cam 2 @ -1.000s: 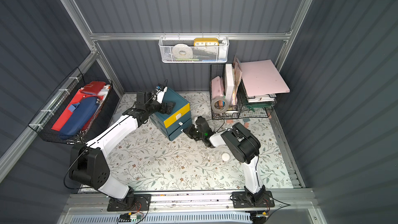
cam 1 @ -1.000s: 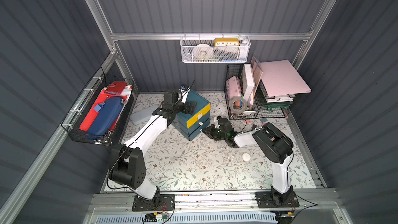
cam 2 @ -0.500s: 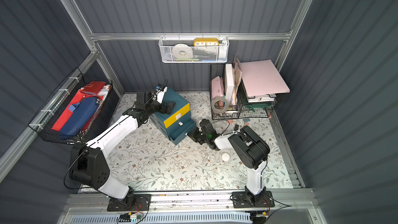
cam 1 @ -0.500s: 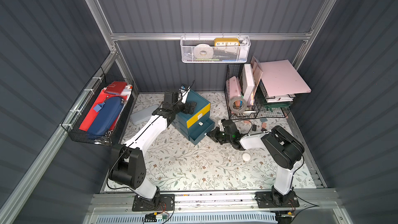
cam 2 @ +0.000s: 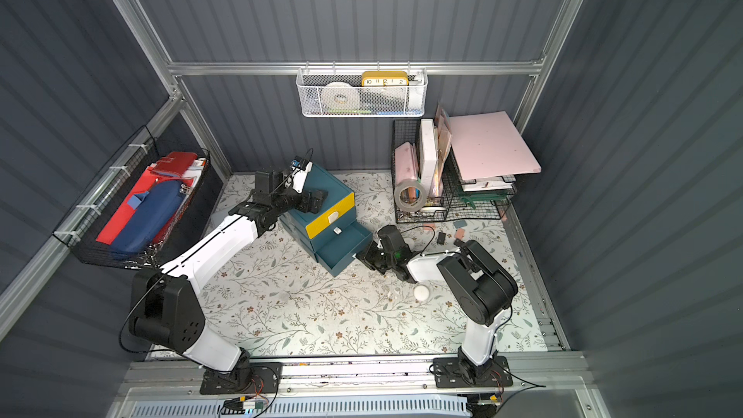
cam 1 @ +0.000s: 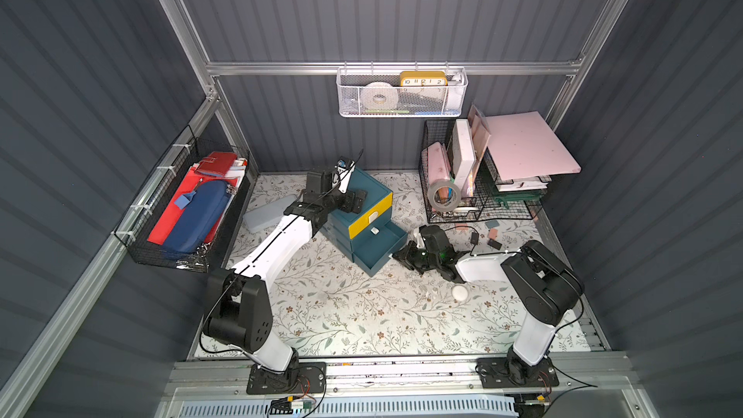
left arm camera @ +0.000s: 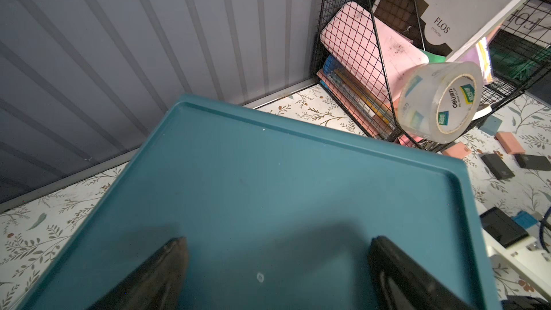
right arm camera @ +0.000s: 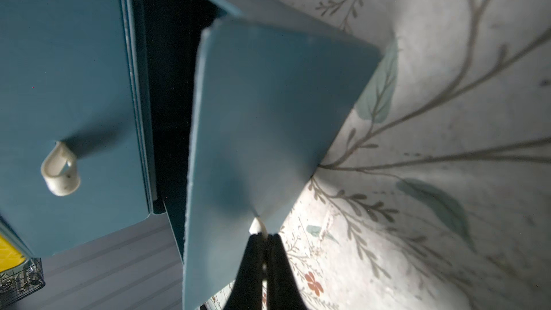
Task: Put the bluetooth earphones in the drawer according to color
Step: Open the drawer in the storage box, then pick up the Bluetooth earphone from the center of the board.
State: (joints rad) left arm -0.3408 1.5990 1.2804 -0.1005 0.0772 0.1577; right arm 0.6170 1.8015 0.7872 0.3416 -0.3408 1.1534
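Early days: right gripper (right arm camera: 265,238) pinching the handle (right arm camera: 257,225) of the open bottom drawer (cam 1: 376,249), left gripper (left arm camera: 277,243) spread wide, white case (cam 1: 460,292) still on the table (cam 1: 341,315)

The drawer cabinet (cam 1: 372,190) stands on the counter (cam 1: 354,315) toward the back, left of centre. Its bottom drawer (cam 1: 378,252) juts out in front, and my right fingers (right arm camera: 256,263) pinch its handle (right arm camera: 255,225) from the right. My left fingers (left arm camera: 161,269) sit spread over the cabinet's top. An oblong case (cam 1: 263,215) lies left of the cabinet. A wire rack (cam 1: 432,142) stands in the back right corner, with a tape roll (cam 1: 443,195) at its front. Before the rack lie flat chips (cam 1: 492,235). One earphone case (cam 1: 460,293) lies nearer the front, just beside my right arm (cam 1: 482,269).
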